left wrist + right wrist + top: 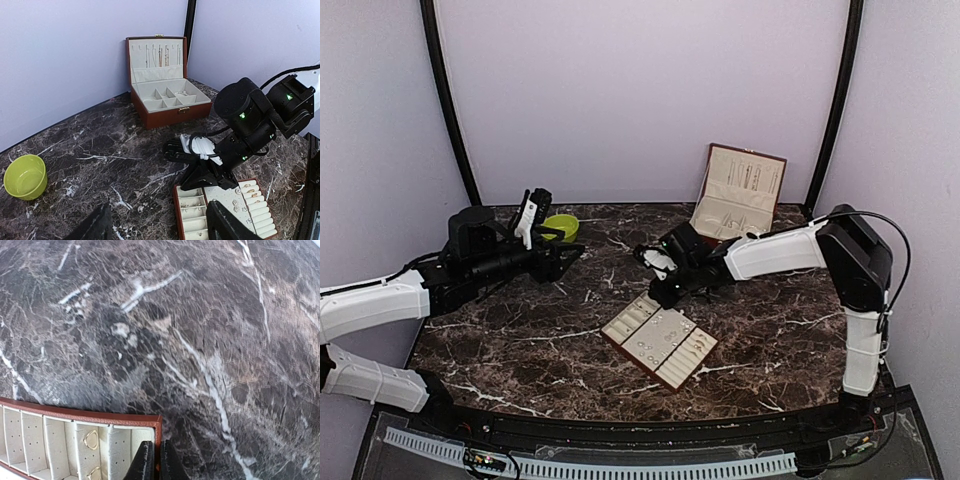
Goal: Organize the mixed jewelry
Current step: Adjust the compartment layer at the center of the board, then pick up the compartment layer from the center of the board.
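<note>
1. Dark brown marble veined with white covers the table [510,345], and pale lilac walls [640,90] close it in behind.
2. Toward the front middle lies a beige slotted tray [630,357] with a brown rim, set at an angle to the table's near edge.
3. Some of the jewelry [235,204] sits in that tray: tiny studs [234,205] on the flat middle panel and rings [91,439] in the narrow side compartments.
4. At the far right stands a brown jewelry box [170,112] with its lid raised. Fine chains [160,55] hang inside the lid.
5. A lime-green bowl [22,190] rests at the far left, well apart from the tray.
6. The right gripper [156,460] is at the tray's far corner. Its 2 fingers [144,465] are drawn narrow, with the brown rim showing in the slit between them. Whether they pinch the rim I cannot tell.
7. The left gripper [157,212] hangs raised well short of the bowl, spread wide and holding nothing.
</note>
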`<state>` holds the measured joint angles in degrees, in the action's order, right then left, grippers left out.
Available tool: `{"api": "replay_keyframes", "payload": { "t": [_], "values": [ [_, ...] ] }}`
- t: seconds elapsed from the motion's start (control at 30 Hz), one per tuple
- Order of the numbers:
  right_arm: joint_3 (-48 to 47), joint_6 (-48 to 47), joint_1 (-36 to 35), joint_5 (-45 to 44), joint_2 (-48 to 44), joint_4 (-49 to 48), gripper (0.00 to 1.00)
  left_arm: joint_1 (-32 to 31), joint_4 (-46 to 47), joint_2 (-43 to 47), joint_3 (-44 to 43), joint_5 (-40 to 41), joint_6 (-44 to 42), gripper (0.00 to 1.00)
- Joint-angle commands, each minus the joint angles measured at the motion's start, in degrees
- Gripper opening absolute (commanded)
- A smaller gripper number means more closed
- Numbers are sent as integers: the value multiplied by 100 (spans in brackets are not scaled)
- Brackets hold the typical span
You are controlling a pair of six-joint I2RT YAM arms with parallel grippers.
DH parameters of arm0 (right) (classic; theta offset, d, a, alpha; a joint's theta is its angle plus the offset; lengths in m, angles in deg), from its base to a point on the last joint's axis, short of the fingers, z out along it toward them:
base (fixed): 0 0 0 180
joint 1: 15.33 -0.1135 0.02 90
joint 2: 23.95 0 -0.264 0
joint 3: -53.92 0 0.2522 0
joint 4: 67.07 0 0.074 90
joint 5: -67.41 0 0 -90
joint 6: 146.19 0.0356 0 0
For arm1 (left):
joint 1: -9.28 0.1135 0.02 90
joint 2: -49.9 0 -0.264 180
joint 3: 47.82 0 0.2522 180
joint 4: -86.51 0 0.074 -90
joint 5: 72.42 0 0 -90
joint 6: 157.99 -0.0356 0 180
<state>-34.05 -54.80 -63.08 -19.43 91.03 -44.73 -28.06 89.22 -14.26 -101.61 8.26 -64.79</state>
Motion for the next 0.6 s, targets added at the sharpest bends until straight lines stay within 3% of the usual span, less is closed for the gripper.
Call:
{"api": "replay_keyframes", "payload": {
  "t": [0.0, 0.23, 0.57],
  "values": [
    [-258, -265, 7, 127, 39, -412, 15, 28, 12, 26, -106, -40, -23, 67],
    [-30, 39, 82, -297, -335, -58, 31, 29, 23, 0, -102, -51, -2, 66],
    [1612, 785, 323, -182, -1844, 119, 34, 26, 32, -20, -93, -62, 27, 67]
  ]
}}
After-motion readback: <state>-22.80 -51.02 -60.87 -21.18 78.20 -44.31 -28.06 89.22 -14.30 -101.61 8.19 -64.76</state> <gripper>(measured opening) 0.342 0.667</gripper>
